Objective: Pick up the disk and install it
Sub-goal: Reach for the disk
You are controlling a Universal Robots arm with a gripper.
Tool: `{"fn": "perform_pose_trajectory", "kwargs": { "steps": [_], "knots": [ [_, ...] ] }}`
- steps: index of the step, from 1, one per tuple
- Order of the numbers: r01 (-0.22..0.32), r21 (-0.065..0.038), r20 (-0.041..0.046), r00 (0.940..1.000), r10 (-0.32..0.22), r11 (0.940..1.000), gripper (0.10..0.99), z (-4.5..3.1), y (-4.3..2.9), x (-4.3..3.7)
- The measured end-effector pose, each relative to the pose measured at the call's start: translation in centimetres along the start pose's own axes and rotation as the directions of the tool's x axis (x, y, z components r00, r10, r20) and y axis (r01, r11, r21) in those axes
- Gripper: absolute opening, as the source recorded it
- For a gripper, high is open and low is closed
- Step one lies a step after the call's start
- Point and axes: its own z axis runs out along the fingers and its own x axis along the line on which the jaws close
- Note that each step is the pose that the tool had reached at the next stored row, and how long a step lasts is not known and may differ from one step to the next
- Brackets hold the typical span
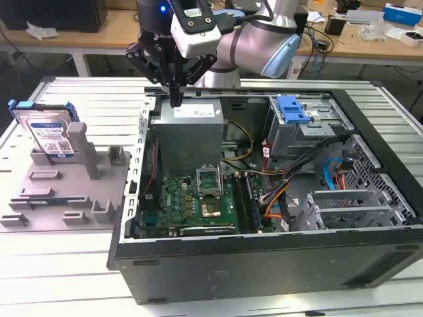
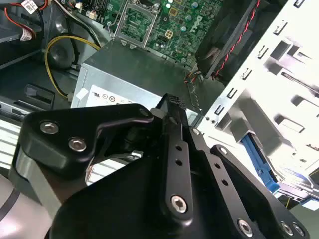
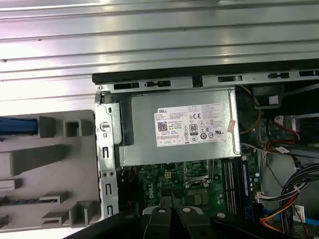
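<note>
The disk [image 1: 47,133], a silver drive with a white-and-blue label and a blue rail, stands upright in a grey fixture [image 1: 73,185] at the exterior view's left, outside the computer case. Its blue edge [image 3: 17,125] shows in the first wrist view. My gripper [image 1: 175,99] hangs over the back left corner of the open case, just above the grey power supply [image 1: 192,125], well to the right of the disk. The fingers are shut with nothing between them, as both wrist views [image 2: 172,102] [image 3: 172,213] show.
The open case [image 1: 264,264] holds a green motherboard [image 1: 195,201], bundles of cables [image 1: 291,191] and a drive bay with a blue latch [image 1: 293,109] at the back right. The case's metal side wall [image 1: 140,152] stands between my gripper and the fixture. Workbenches with clutter run behind.
</note>
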Motion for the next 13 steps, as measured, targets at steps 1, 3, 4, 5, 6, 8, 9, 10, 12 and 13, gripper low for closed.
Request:
{"fn": "perform_pose_trajectory", "kwargs": {
  "steps": [1,3,4,5,6,8,9,10,12,13],
  "knots": [
    [0.0,0.0,0.0,1.0,0.0,1.0,0.106,0.0,0.0,0.0],
    [0.0,0.0,0.0,1.0,0.0,1.0,0.106,0.0,0.0,0.0],
    [0.0,0.0,0.0,1.0,0.0,1.0,0.106,0.0,0.0,0.0],
    [0.0,0.0,0.0,1.0,0.0,1.0,0.106,0.0,0.0,0.0],
    [0.0,0.0,0.0,1.0,0.0,1.0,0.106,0.0,0.0,0.0],
    [0.0,0.0,0.0,1.0,0.0,1.0,0.106,0.0,0.0,0.0],
    [0.0,0.0,0.0001,1.0,0.0,1.0,0.106,0.01,0.0,0.03],
    [0.0,0.0,-0.0002,1.0,0.0,1.0,0.106,0.01,0.01,0.23],
    [0.0,0.0,-0.001,1.0,0.0,1.0,0.106,0.0,0.18,1.45],
    [0.0,0.0,-0.0016,1.0,0.0,1.0,0.106,0.0,0.26,1.77]
  ]
}}
